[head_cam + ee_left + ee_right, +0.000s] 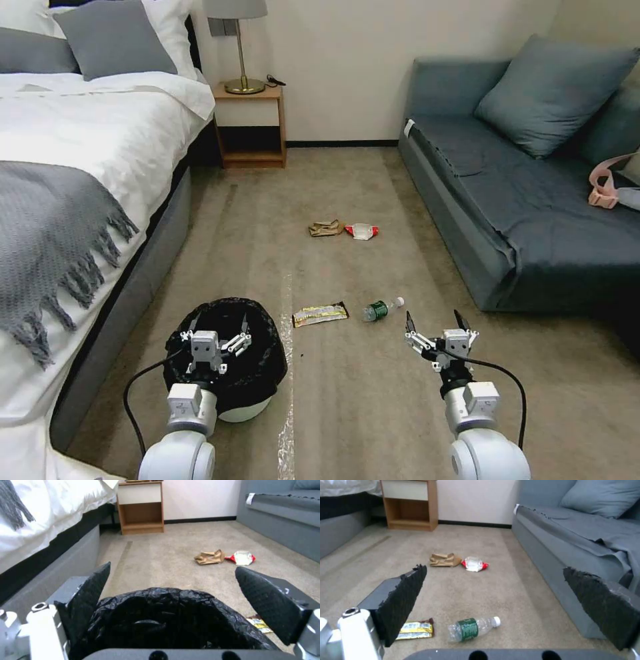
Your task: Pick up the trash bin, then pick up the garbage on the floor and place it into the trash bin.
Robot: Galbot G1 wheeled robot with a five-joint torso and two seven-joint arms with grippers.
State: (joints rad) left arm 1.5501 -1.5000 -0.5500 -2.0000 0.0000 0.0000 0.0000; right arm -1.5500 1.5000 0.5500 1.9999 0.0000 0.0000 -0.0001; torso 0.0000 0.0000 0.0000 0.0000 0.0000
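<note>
Directly beneath left end effector [218, 329]: trash bin [227, 360].

This is a bedroom in a home or hotel. At ten o'clock stands a bed with white linen and a grey fringed throw [53, 220], and at twelve o'clock a small wooden nightstand [250, 127] carries a brass lamp [241, 47]. At two o'clock a grey-blue fabric sofa [520, 193] stands on beige carpet [333, 267].
</note>
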